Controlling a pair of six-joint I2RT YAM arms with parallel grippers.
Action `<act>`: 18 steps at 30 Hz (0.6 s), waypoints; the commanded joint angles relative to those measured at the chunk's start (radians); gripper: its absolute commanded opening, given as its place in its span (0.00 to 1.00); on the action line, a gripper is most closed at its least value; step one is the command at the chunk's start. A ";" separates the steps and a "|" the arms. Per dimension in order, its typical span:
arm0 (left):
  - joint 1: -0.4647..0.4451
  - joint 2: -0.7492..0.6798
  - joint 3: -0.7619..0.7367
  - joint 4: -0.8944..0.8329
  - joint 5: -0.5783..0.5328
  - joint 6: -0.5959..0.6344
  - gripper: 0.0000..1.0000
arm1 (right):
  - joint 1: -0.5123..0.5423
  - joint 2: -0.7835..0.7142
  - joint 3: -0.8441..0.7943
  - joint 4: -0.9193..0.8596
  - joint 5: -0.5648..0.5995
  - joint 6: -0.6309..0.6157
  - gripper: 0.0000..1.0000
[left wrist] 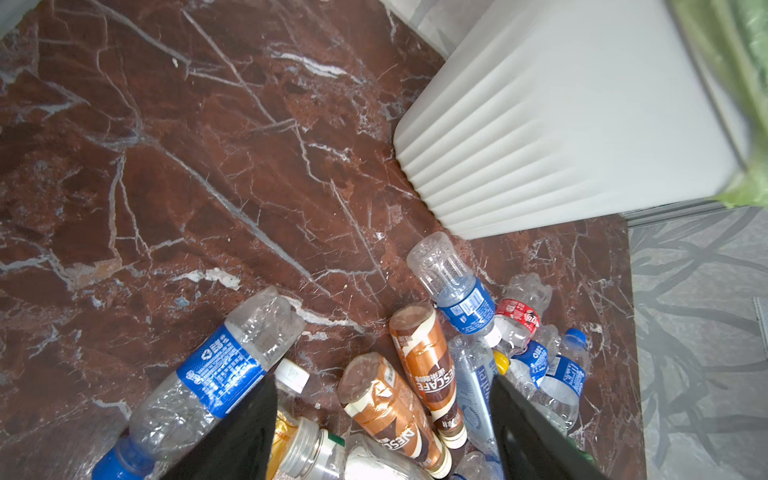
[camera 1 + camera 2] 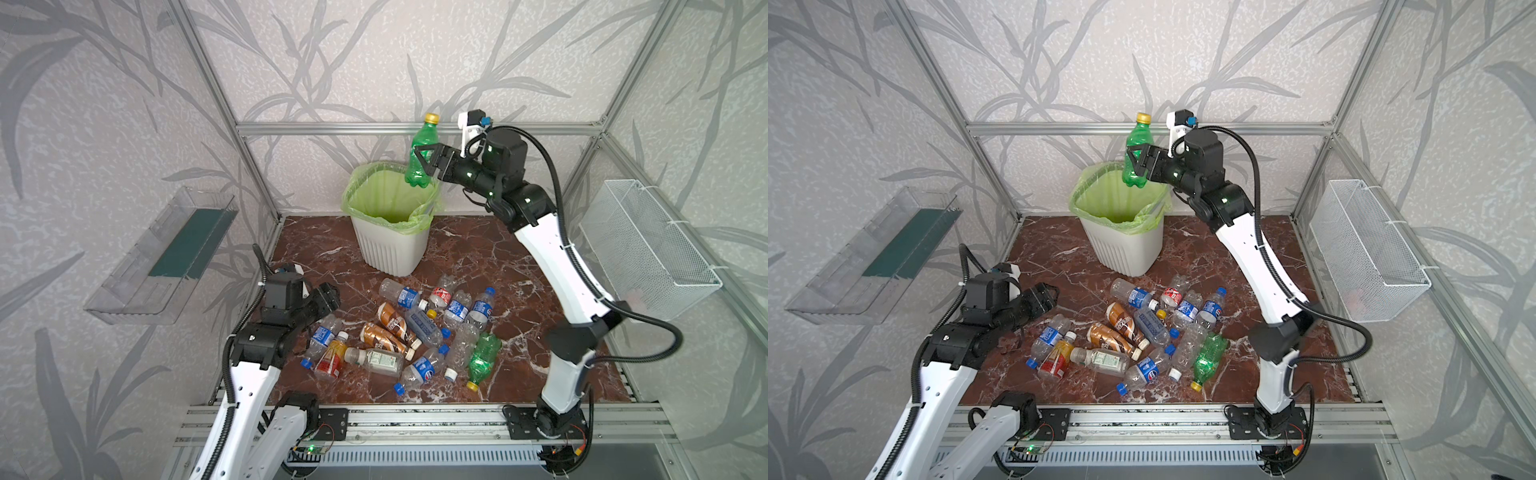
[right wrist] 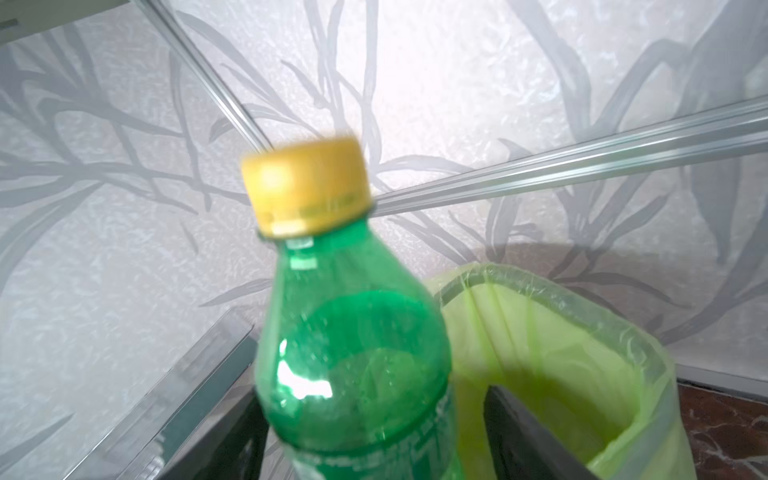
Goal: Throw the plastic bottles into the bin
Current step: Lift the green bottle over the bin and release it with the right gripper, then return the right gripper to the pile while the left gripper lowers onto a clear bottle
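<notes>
Right claw: the right gripper [image 2: 422,161] is raised over the white ribbed plastic bin with its light green liner [image 2: 395,249]. In the right wrist view its jaws stand apart, with a strip of liner showing between one finger and the bottle, so it reads as released.
Bottle at the bin: the green plastic bottle with a yellow cap [image 2: 423,139] stands nearly upright between those jaws, its base just above the bin's opening near the far right corner. It is blurred in the wrist view and is probably dropping.
Left claw: the left gripper [image 1: 382,386] hangs low at the left edge of the heap with its fingers spread. It grasps nothing; only bottles lying below show between the fingers.
Done: no bottle shows inside the bin, so the green one looks like the first to go in.
Left: roughly a dozen plastic bottles [image 2: 419,328] lie heaped on the red-brown marble tabletop [image 2: 478,249] in front of the bin. Most are clear with blue labels, plus two brown-gold, one red-orange and one green. Nearly the whole task remains.
Hidden: the bin's near wall cuts off part of its bottom. The bottles overlap, so an exact count is unsure. Whether the other finger touches the green bottle cannot be told.
</notes>
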 commanded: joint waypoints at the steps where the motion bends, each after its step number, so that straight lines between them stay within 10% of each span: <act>1: -0.003 -0.007 0.020 -0.021 -0.042 0.006 0.81 | 0.003 -0.024 0.209 -0.350 0.096 -0.058 0.90; 4: -0.003 -0.026 -0.014 0.012 -0.066 0.004 0.82 | 0.006 -0.208 -0.055 -0.241 0.127 -0.108 0.95; 8: -0.003 -0.025 -0.045 0.009 -0.074 0.005 0.82 | -0.008 -0.648 -0.838 0.184 0.194 -0.114 0.92; 18: -0.003 -0.040 -0.155 0.014 -0.090 -0.036 0.82 | -0.066 -0.952 -1.610 0.175 0.110 0.054 0.87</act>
